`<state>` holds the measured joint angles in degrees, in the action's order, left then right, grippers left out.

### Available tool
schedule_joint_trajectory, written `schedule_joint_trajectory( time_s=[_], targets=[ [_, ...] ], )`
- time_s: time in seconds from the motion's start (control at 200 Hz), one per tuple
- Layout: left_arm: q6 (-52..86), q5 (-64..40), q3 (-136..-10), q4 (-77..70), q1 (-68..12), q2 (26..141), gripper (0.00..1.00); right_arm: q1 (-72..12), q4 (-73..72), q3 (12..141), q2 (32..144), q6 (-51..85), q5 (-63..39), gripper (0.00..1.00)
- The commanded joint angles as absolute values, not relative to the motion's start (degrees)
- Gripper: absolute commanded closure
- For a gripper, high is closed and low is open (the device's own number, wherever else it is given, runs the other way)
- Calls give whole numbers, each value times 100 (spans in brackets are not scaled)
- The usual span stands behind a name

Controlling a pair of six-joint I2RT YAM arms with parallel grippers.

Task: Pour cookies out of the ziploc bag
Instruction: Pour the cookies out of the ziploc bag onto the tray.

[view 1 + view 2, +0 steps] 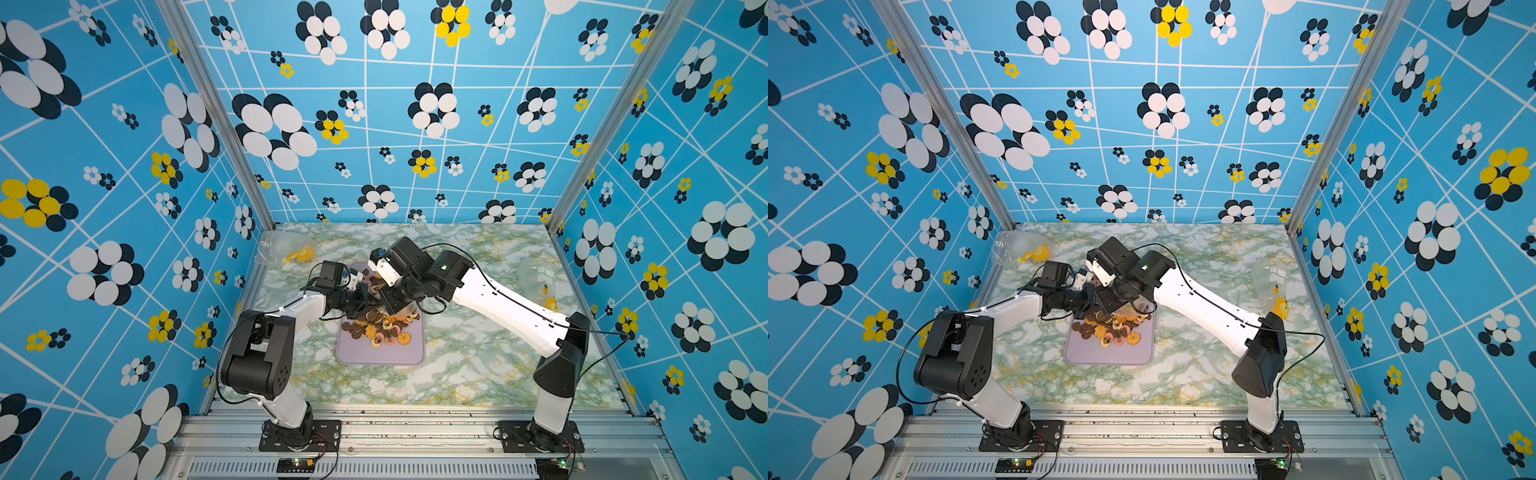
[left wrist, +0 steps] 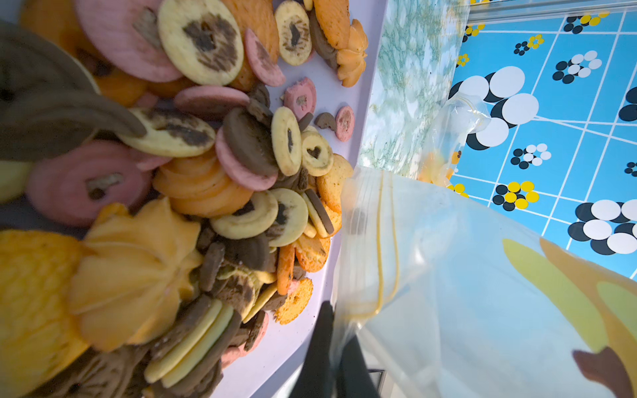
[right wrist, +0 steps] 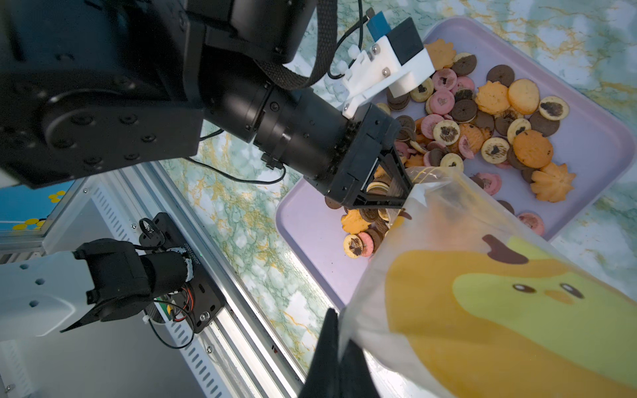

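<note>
My left pincer [image 3: 401,194] pinches the bag [image 3: 482,310] at its mouth; my right pincer [image 3: 337,330] pinches another edge. The cookies [image 3: 482,134] lie heaped on the tray [image 3: 306,224], just under and beyond my left pincer.

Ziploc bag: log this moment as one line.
left claw: shut on ziploc bag | right claw: shut on ziploc bag | cookies: heaped on lilac tray | bag mouth: over tray
</note>
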<state>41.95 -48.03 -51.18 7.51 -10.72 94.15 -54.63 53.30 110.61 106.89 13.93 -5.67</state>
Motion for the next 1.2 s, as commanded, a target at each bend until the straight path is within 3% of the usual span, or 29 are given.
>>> schedule_joint_trajectory(
  time_s=[0.0, 0.41, 0.989, 1.194],
  targets=[
    [4022, -4597, -4903, 1036, -937, 9252, 100, -5511, 5203, 11028, 10371, 1306, -623, 100],
    [3920, -4658, -4655, 1171, -681, 8983, 100, -5520, 5140, 11111, 10478, 1290, -792, 100],
    [4421, -4785, -5133, 413, -1147, 9205, 100, -5535, 5517, 11742, 10390, 1143, -384, 100],
    [4342, -4679, -5089, 518, -1151, 9341, 100, -5520, 4984, 11027, 10374, 1155, -362, 100]
  ],
)
